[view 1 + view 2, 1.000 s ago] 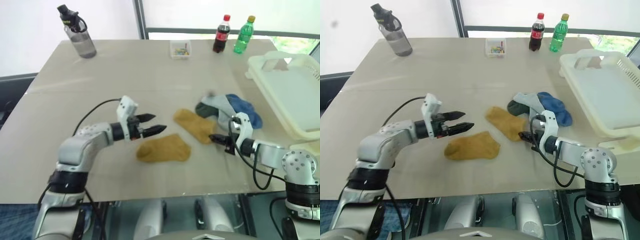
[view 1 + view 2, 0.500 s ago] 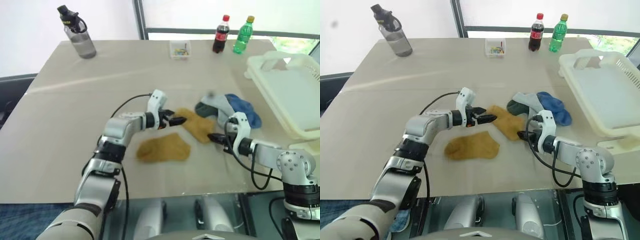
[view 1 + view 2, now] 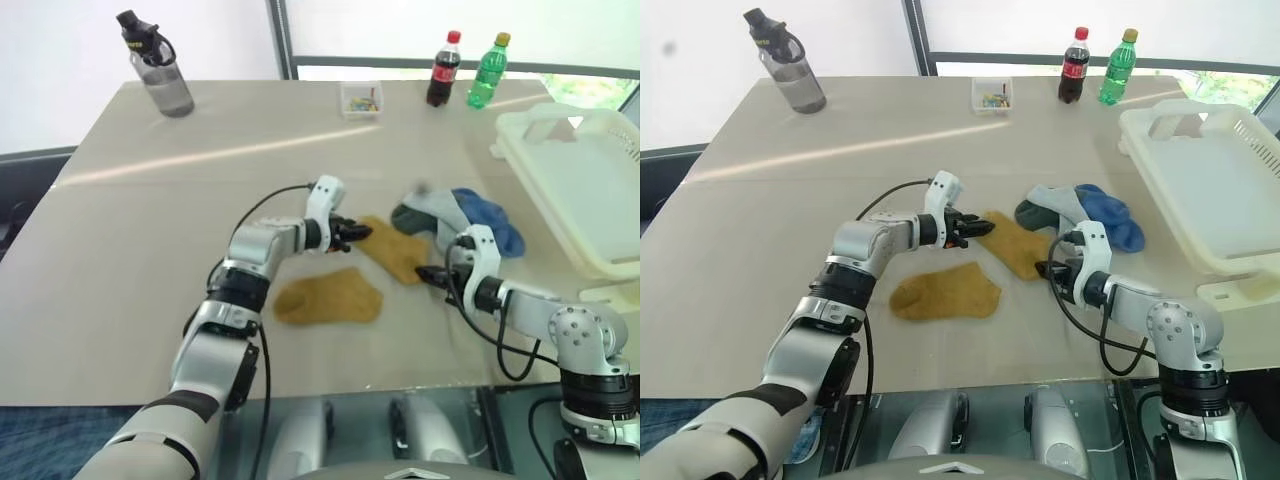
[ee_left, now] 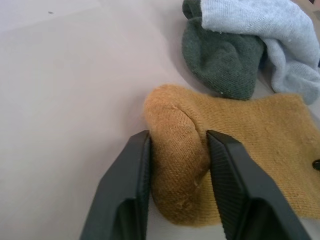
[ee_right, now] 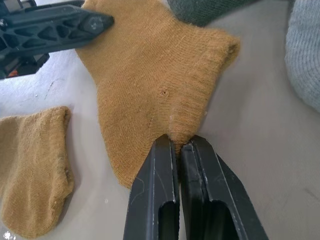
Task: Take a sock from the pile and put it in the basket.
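A mustard-yellow sock (image 3: 395, 250) lies flat at the left edge of the pile (image 3: 455, 215), which also holds grey and bright blue socks. My left gripper (image 3: 360, 232) has its two fingers closing on either side of this sock's rounded toe (image 4: 175, 135). From the other side, my right gripper (image 3: 425, 272) is shut, its tips (image 5: 178, 142) pinching the same sock's edge, which bunches up there. The cream-white basket (image 3: 520, 165) stands at the right end of the table.
A second mustard sock (image 3: 328, 297) lies alone near the table's front edge, just in front of my left forearm. At the back stand a grey water bottle (image 3: 155, 65), a small clear box (image 3: 360, 98), a cola bottle (image 3: 442, 68) and a green bottle (image 3: 487, 70).
My left gripper moved a short way right to the mustard sock's toe and is closing from wide open onto it. The right gripper stayed in place, shut at the sock's edge.
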